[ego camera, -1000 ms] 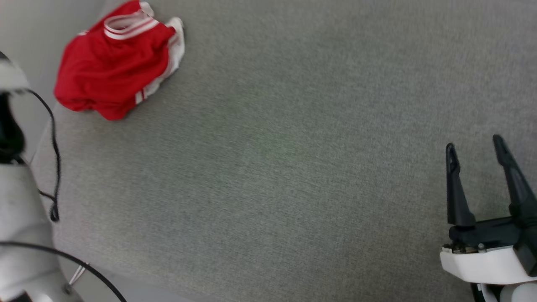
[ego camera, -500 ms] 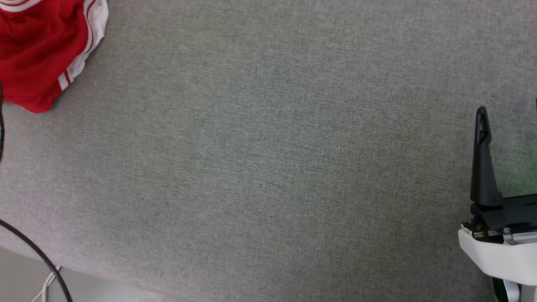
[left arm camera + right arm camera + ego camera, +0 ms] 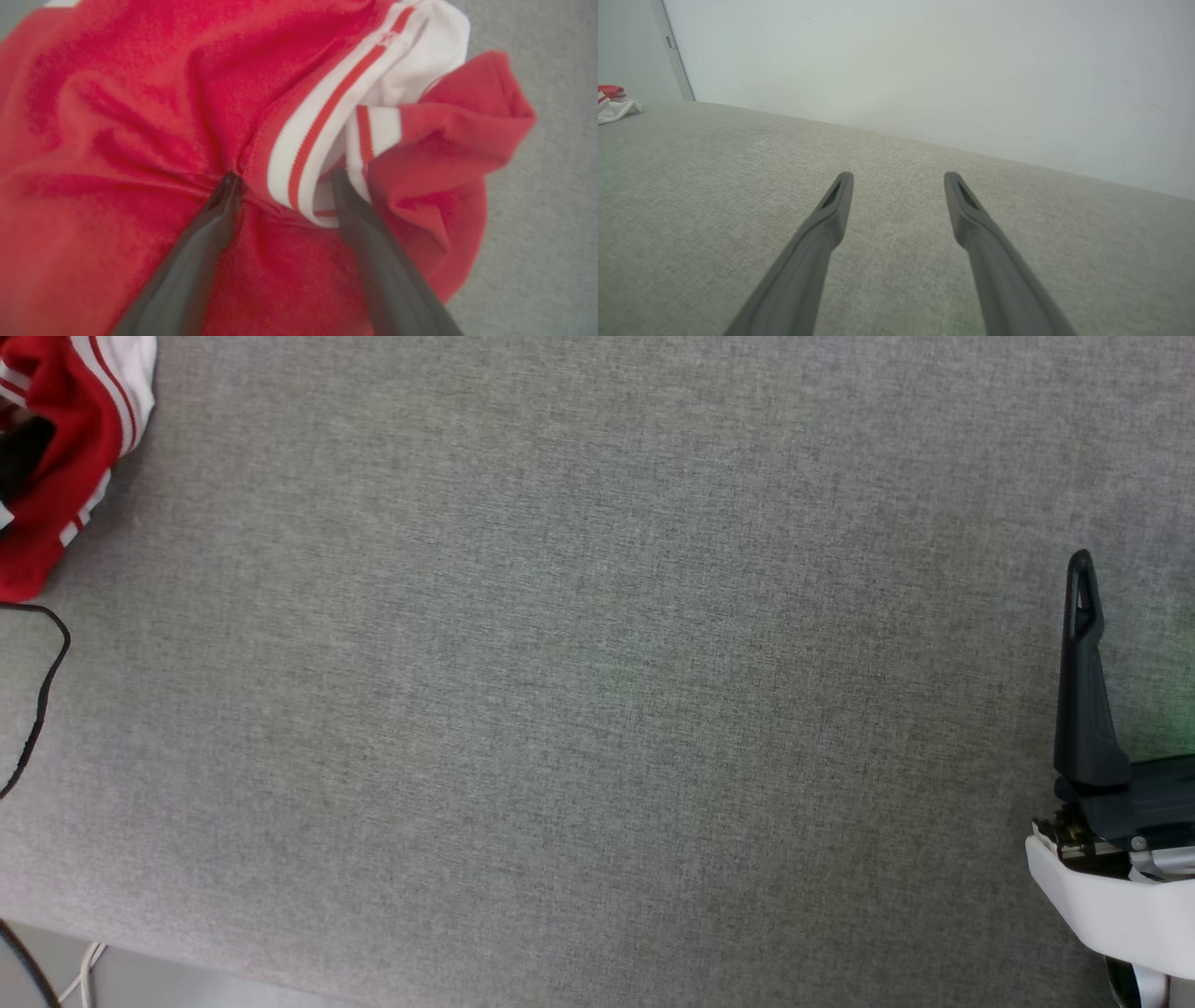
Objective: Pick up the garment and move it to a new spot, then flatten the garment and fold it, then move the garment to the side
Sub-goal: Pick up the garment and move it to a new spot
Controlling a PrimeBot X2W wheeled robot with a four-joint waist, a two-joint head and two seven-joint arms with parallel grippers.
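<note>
Garment: a red jersey [image 3: 117,116] with white striped trim, lying in a crumpled heap on the grey cloth surface [image 3: 597,709].
Where it is: directly under the left gripper [image 3: 283,176] and spreading out past both fingers. It is well apart from the right gripper [image 3: 899,178], far off to that gripper's left.
Left jaws: spread wide, with both fingertips pressed down into the cloth. Nothing is pinched between them yet.
Between the left jaws: a fold of the striped trim band [image 3: 322,116] and the red seam beside it.
Right jaws: spread wide and empty, above bare grey surface. The pale wall [image 3: 924,70] is beyond the tips.
How it will handle: it looks light, limp and loosely knit. It should sag and trail when lifted, and it is not fragile. The smooth cloth may slide out of a shallow pinch.
Where to take hold: the ribbed trim band between the left jaws is the thicker, firmer part. Closing on it there, with the layer beneath, looks like the surest bite.
Risk: pinching several bunched layers at once would make it harder to spread flat afterwards.
Which way it points: the trim band runs from between the left jaws away and to their right. A white sleeve [image 3: 434,51] bunches at its far end.
Long axis: I cannot tell, because the heap is too crumpled to show neck from hem.
</note>
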